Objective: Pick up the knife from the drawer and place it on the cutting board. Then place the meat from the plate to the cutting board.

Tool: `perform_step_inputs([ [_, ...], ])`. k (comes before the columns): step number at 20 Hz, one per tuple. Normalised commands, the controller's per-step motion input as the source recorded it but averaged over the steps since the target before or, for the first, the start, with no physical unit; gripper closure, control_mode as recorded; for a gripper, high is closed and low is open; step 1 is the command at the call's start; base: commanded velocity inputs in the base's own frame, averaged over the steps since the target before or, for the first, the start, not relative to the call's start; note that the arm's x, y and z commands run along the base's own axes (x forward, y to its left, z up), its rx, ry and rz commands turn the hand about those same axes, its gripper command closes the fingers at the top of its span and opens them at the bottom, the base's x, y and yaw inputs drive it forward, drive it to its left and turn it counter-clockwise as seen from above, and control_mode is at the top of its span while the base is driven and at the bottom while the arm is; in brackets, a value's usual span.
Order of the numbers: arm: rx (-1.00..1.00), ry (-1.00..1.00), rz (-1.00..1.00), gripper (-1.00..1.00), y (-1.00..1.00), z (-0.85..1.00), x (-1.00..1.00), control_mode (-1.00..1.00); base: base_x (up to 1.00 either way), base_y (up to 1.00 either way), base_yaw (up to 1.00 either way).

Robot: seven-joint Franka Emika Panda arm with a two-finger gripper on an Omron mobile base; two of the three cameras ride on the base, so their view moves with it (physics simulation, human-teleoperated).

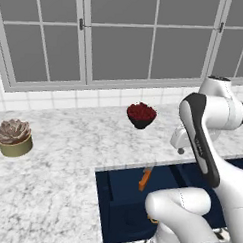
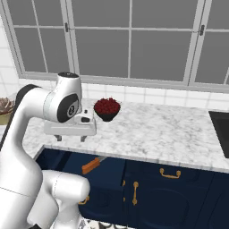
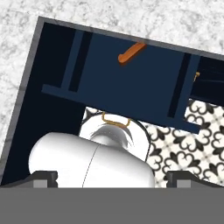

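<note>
- Inside open drawer [image 1: 125, 203], near its back edge: knife [image 1: 145, 179], lying flat, orange handle visible.
- Long axis in left base view: roughly 1 to 7 o'clock; blade end hidden under counter [image 1: 67, 141] lip.
- Gripper [image 2: 69, 138] above counter edge, fingers spread wide, holding nothing.

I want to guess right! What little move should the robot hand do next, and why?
Probably move back, away from the counter, at about the same height. The gripper hangs open above the pulled-out drawer, and the knife lies inside near the counter edge, not yet touched.
</note>
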Motion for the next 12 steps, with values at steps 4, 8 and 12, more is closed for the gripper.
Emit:
perform_step_inputs([
  [4, 0.0, 0.0, 0.0, -1.0, 0.0, 0.0, 0.0, 1.0, -0.01, 0.02, 0.0],
  [8, 0.0, 0.0, 0.0, -1.0, 0.0, 0.0, 0.0, 1.0, -0.38, -0.22, 0.13],
  [12, 0.0, 0.0, 0.0, -1.0, 0.0, 0.0, 0.0, 1.0, -0.78, -0.46, 0.24],
])
